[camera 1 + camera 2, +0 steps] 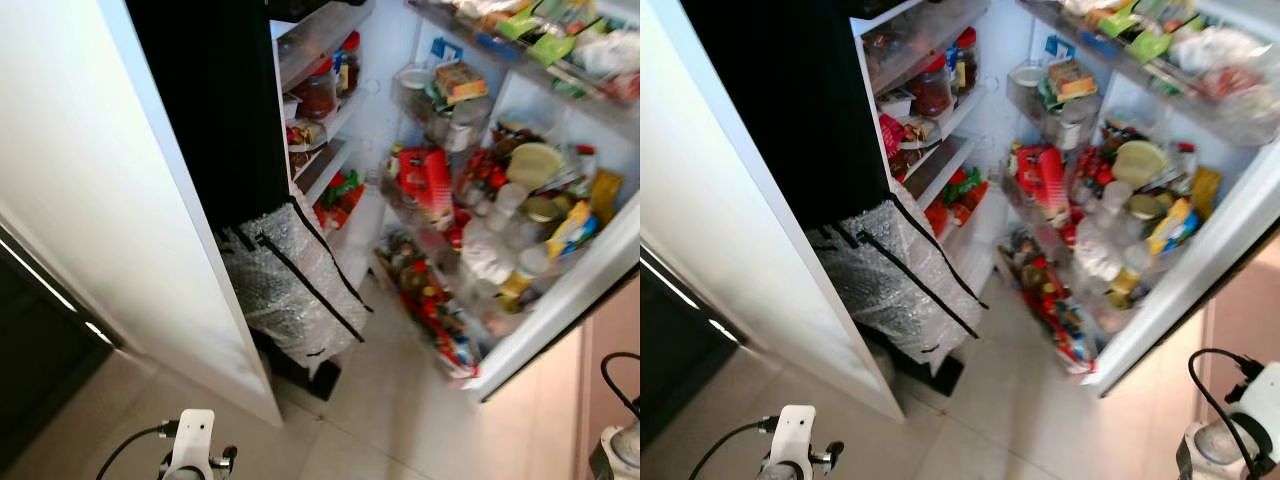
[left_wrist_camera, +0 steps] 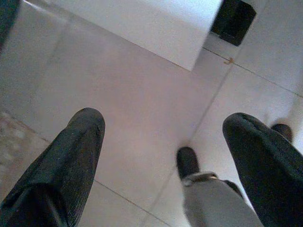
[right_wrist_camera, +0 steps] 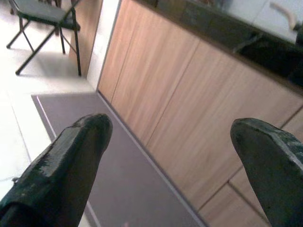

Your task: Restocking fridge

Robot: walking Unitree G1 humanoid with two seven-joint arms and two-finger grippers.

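Silver insulated bag (image 1: 290, 280) stood upright centre-frame at fridge (image 1: 370, 130) foot; left gripper (image 2: 161, 142) nearer; both grippers' jaws released, right gripper (image 3: 170, 151) incl.

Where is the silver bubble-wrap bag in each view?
Left eye view: silver bubble-wrap bag at centre, on the floor by the open fridge.
Right eye view: left of centre.
Left wrist view: not in it.
Right wrist view: not in it.
Shared landmark: red packet on the door shelf.
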